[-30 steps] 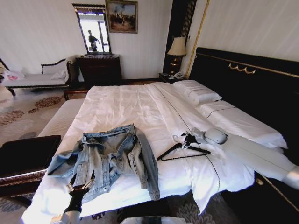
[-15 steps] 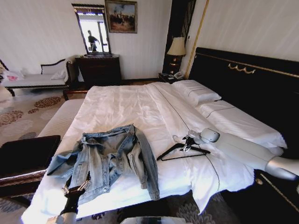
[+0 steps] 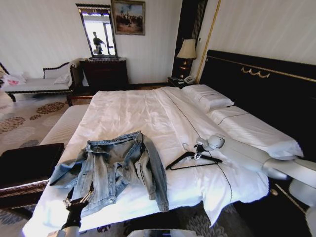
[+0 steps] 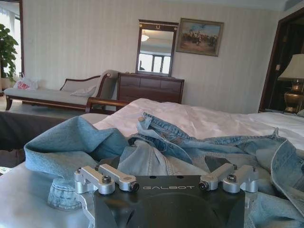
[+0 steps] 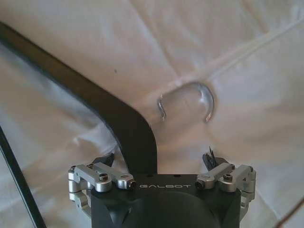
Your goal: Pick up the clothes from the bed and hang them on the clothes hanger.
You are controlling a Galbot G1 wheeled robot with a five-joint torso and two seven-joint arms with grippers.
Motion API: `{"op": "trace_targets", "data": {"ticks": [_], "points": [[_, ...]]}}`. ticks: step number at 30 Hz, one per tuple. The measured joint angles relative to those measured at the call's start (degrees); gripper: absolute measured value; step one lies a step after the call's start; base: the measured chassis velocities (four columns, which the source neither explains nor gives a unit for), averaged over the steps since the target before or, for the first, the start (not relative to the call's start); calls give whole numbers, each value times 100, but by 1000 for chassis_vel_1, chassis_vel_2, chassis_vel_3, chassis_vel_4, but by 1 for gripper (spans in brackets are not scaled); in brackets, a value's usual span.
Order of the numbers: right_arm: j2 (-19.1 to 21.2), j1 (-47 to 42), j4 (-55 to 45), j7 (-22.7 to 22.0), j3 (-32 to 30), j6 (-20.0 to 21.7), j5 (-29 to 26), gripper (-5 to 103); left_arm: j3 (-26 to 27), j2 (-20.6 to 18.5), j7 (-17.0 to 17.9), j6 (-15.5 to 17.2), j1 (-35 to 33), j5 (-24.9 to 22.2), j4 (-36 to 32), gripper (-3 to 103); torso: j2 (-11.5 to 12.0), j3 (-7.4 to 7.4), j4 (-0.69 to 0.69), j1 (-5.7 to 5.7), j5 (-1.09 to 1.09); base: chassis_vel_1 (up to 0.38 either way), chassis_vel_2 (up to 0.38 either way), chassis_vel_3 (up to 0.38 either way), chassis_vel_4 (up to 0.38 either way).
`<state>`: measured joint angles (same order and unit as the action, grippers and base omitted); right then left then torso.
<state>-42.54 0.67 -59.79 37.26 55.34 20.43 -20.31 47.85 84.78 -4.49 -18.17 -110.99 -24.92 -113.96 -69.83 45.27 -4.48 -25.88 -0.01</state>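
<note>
A light blue denim jacket, the clothes (image 3: 116,170), lies spread near the foot of the white bed (image 3: 143,108); it also shows crumpled in the left wrist view (image 4: 161,147). My left gripper (image 3: 77,201) hovers open at the jacket's near hem by the bed's edge. To the right on the sheet lies the black clothes hanger (image 3: 190,160) with its silver hook (image 5: 185,97). My right gripper (image 3: 198,149) is down at the hanger's neck, open, and the black hanger arm (image 5: 128,123) runs between its fingers (image 5: 209,157).
A dark bench (image 3: 24,168) stands left of the bed's foot, and a long pale padded bench stands at the bed's foot. The black headboard (image 3: 256,89) and pillows (image 3: 210,98) are on the right. A dresser (image 3: 104,73) and a lamp (image 3: 186,52) stand at the far wall.
My right arm has reached further left and lower, bringing its gripper onto the hanger's neck. My left gripper has drawn back slightly toward the bed's near edge. The jacket and hanger have not moved.
</note>
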Motion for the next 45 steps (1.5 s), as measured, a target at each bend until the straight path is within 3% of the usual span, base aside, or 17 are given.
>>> {"op": "trace_targets", "data": {"ticks": [7, 14, 17, 23, 35, 45], "points": [[-44, 57, -49, 31, 122, 44, 23, 100, 29, 3, 42, -75, 16, -44, 14, 100, 0, 0, 0, 0, 0, 0, 0, 0, 0], [-51, 62, 79, 131, 168, -46, 218, 68, 54, 19, 114, -130, -2, -92, 21, 100, -1, 0, 0, 0, 0, 0, 0, 0, 0], [-77, 62, 105, 137, 169, -61, 222, 62, 55, 22, 115, -131, -16, -92, 21, 100, 0, 0, 0, 0, 0, 0, 0, 0, 0], [-208, 104, 162, 148, 214, -91, 230, 35, 99, 30, 119, -132, -34, -112, -4, 100, 0, 0, 2, 0, 0, 0, 0, 0, 0], [-54, 137, -14, 45, 186, -123, 216, 31, 74, 21, 126, -147, -41, -122, -2, 100, 0, 0, 0, 0, 1, 0, 0, 0, 0], [316, -44, -417, -534, -730, -308, 295, 30, 60, -67, 141, -131, -44, -125, -73, 100, 0, 0, 2, 0, 1, 0, 0, 0, 0]]}}
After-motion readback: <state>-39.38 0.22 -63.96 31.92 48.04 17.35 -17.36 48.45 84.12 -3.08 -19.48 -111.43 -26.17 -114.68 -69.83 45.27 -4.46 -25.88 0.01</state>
